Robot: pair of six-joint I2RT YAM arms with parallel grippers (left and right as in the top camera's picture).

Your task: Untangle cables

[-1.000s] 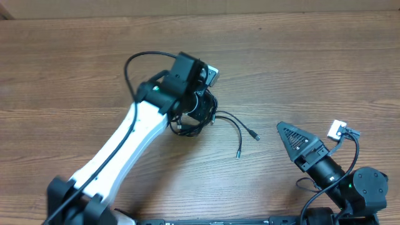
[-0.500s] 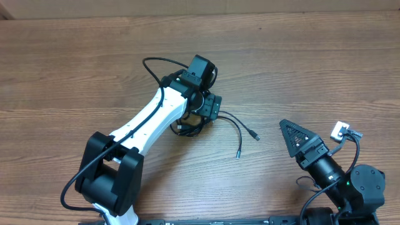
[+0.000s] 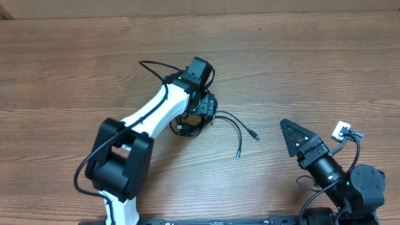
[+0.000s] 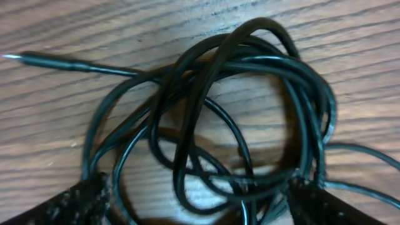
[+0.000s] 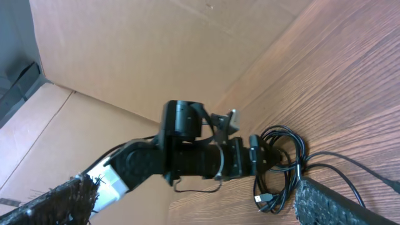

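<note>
Our left jaws stand spread wide, straddling the cables [image 3: 187, 130], which lie knotted on the middle of the counter [image 3: 300, 69]. Our right jaws gape empty, well apart. We should pinch one outer loop only and draw it out slowly.

Cables [image 3: 186, 130] lie on the table [image 3: 312, 62], seemingly beneath left gripper [image 3: 205, 107]; right gripper [image 3: 292, 134] well apart.

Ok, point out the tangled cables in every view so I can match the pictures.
Overhead: the cables sit near the middle, partly under the left gripper, with two loose ends trailing right.
Left wrist: the cables fill the frame, looped between the open fingers.
Right wrist: the cables lie at lower right on the wood.
Shared landmark: the left gripper, right at the tangle.
</note>
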